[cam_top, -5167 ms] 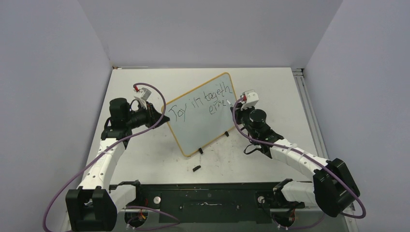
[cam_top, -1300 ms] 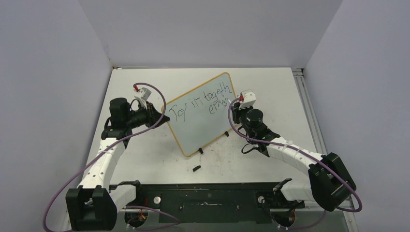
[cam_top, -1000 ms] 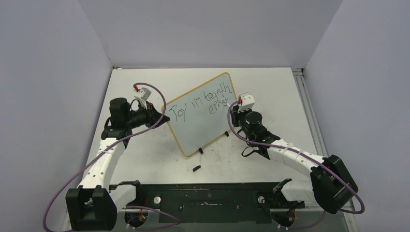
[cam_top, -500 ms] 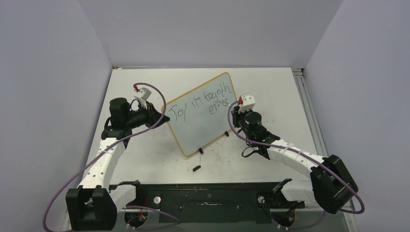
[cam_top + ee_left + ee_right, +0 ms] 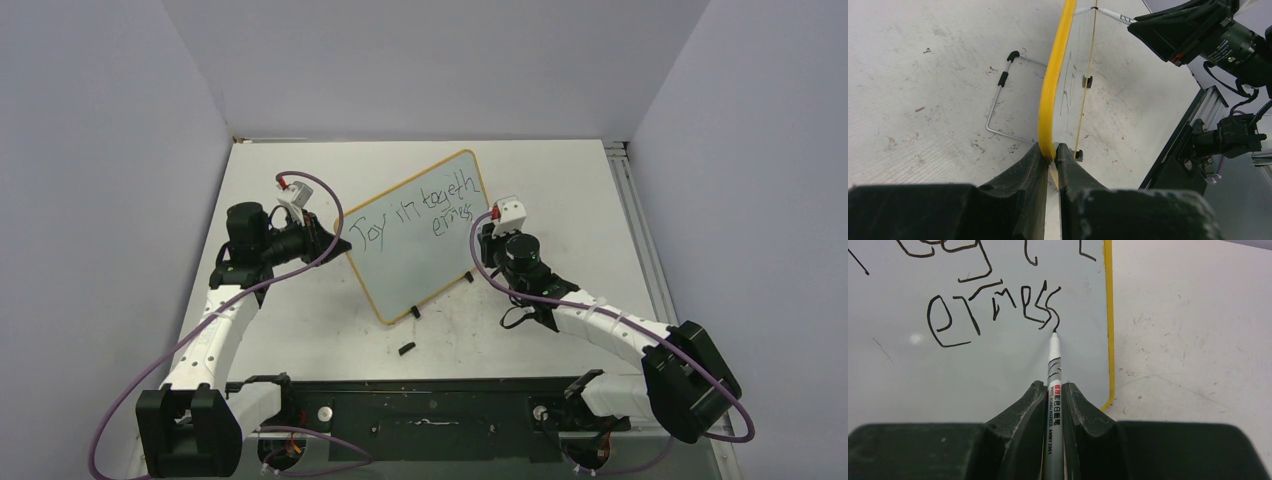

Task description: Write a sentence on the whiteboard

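Note:
The whiteboard (image 5: 405, 262), glossy with a yellow frame, stands tilted on two black clip feet at the table's middle. Its yellow edge (image 5: 1053, 85) runs between the fingers of my left gripper (image 5: 1052, 152), which is shut on it. The sentence (image 5: 425, 212) is in black scrawl, its lower word (image 5: 993, 312) reading "erness". My right gripper (image 5: 1053, 390) is shut on a white marker (image 5: 1054, 375). The marker's tip (image 5: 1054, 333) touches the board at the foot of the last "s", near the right frame (image 5: 1108, 315).
A small black marker cap (image 5: 405, 349) lies on the table in front of the board. A bent wire stand (image 5: 998, 100) sits behind the board. The black base rail (image 5: 430, 415) runs along the near edge. Grey walls enclose three sides.
Over five seconds the right gripper has added the last letters to the lower word. In the last second it slid slightly toward me; the left arm and board held still.

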Motion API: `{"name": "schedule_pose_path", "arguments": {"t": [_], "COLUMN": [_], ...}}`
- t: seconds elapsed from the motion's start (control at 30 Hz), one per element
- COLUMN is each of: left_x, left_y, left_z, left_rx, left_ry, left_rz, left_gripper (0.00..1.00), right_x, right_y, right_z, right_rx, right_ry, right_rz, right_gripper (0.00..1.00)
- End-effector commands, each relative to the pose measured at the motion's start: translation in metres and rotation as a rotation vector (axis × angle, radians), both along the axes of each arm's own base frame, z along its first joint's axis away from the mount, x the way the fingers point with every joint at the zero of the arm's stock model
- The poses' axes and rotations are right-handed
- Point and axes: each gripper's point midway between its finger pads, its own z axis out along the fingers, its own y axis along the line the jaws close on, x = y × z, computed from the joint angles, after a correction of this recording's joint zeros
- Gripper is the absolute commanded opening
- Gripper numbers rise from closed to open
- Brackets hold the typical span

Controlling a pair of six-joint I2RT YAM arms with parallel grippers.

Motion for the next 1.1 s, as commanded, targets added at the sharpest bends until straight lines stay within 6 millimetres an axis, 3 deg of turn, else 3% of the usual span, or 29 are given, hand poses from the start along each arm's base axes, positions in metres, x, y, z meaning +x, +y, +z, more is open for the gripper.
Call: {"name": "schedule_pose_path", "arguments": {"t": [0.0,0.13,0.4,1.07], "left_x": [-0.001,-0.001,-0.001,0.0], "left_y": [0.0,0.0,0.0,0.0], "left_z": [0.001,0.002,0.003,0.001], "left_rx": [0.012,0.012,0.013,0.014], "left_ry": [-0.015,-0.018,-0.021,-0.017], "left_rz": [-0.009,-0.009,-0.006,-0.006], "left_gripper": [0.0,0.0,0.0,0.0], "right_x": [-0.01,-0.011,-0.006,0.009], "right_y": [0.008,0.007,-0.016,-0.007], "right_z": [0.007,0.012,0.032,0.021], "right_rx": [0.011,0.011,0.05,0.051], "right_ry": [-0.021,-0.035,-0.076,-0.046], "right_rz": [0.048,0.039,-0.079,-0.045], "right_gripper": [0.05,0.05,0.05,0.05]}}
